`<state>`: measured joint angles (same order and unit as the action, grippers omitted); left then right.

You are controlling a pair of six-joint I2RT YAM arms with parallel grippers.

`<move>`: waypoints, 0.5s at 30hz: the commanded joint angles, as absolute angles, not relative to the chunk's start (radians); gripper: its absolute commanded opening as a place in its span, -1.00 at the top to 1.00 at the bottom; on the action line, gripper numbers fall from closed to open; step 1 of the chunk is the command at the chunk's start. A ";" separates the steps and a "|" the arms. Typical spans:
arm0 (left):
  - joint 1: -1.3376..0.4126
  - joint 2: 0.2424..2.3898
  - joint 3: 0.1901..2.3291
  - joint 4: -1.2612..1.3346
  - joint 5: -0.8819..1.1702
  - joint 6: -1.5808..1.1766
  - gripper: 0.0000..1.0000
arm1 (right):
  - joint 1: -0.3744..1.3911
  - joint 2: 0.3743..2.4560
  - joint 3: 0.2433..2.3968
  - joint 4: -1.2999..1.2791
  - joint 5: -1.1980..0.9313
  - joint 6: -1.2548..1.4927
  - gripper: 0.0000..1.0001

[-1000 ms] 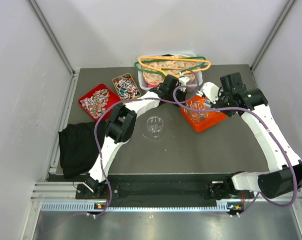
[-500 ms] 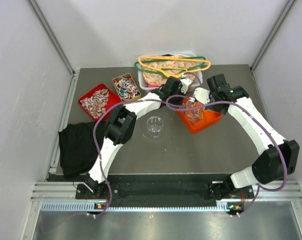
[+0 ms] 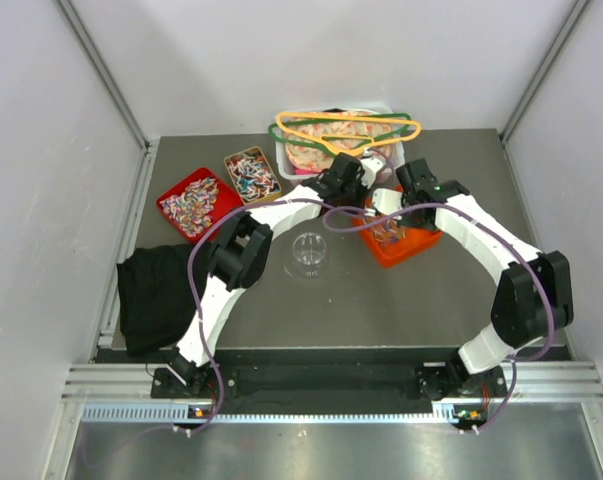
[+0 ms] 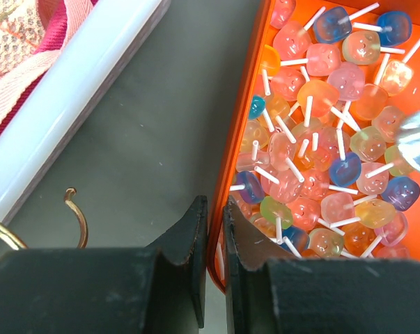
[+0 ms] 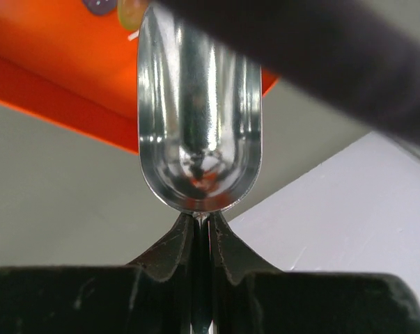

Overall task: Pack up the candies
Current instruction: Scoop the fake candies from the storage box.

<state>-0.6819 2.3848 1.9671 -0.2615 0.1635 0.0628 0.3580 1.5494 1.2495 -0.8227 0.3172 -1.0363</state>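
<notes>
On the tabletop point(image 3: 381, 300) our left hand point(image 4: 213, 229) is pinching the rim of the orange tray point(image 4: 223, 167) while we are aiming the empty metal scoop point(image 5: 196, 125), clamped in our right hand point(image 5: 201, 229), at the lollipop candies point(image 4: 321, 139) heaped inside.

top view looks down from behind; both wrist views sit close (sharing the orange tray point(image 4: 241, 132)).

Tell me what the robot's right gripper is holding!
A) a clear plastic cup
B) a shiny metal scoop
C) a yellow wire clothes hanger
B: in the right wrist view, the right gripper is pinched shut on the handle of the shiny metal scoop, whose empty bowl reaches toward the orange plastic tray.
</notes>
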 commanded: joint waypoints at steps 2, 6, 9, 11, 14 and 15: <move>-0.678 2.313 1.957 -0.259 0.199 0.026 1.00 | 0.333 1.637 1.264 -0.818 0.422 -1.074 1.00; -0.678 2.313 1.956 -0.259 0.207 0.018 1.00 | 0.311 1.666 1.273 -0.818 0.474 -1.086 1.00; -0.678 2.310 1.951 -0.256 0.204 0.012 1.00 | 0.308 1.667 1.266 -0.813 0.508 -1.103 1.00; -0.678 2.307 1.950 -0.255 0.206 0.012 1.00 | 0.302 1.669 1.264 -0.816 0.525 -1.114 1.00; -0.678 2.307 1.950 -0.256 0.189 0.012 1.00 | 0.287 1.672 1.261 -0.830 0.571 -1.127 1.00; -0.678 2.306 1.948 -0.256 0.189 0.012 1.00 | 0.285 1.664 1.256 -0.833 0.572 -1.131 1.00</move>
<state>-0.6815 2.3848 1.9644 -0.2558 0.1665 0.0597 0.3382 1.6329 1.2659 -0.7483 0.3653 -1.0901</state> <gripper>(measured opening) 0.144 0.080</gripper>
